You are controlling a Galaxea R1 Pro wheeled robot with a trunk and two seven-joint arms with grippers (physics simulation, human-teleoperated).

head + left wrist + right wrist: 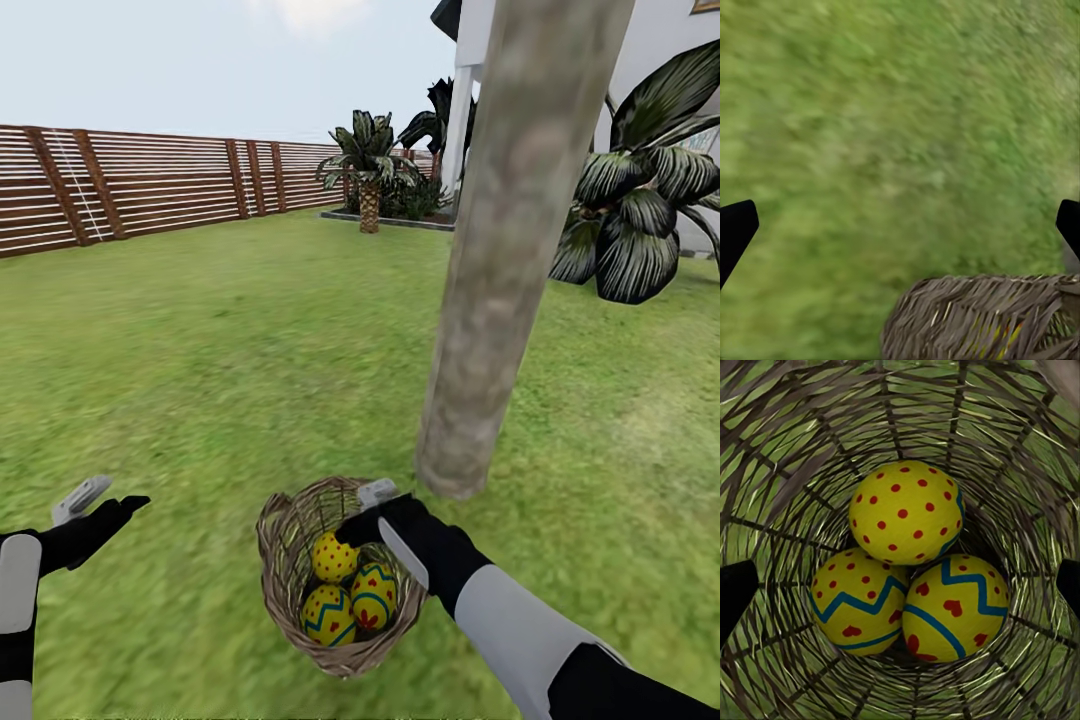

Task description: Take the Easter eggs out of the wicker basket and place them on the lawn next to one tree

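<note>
The wicker basket (281, 560) lies on the lawn (200, 350) just in front of the tree (500, 260), close to the foot of its grey-beige trunk. Three yellow Easter eggs lie inside: a red-dotted one (333, 556) and two with blue zigzag bands (327, 615) (375, 596). My right gripper (361, 514) hangs open over the basket's mouth, above the eggs. Its wrist view looks down into the basket (795, 442) at the dotted egg (906, 511) and the banded eggs (859, 601) (954, 609). My left gripper (108, 500) is open over grass, left of the basket (975, 315).
A brown slatted fence (150, 180) bounds the lawn at the far left. A white house (660, 40) stands behind the trunk, with a dark broad-leaved plant (640, 220) to its right and a small palm (368, 170) farther back. Open grass lies all around the trunk.
</note>
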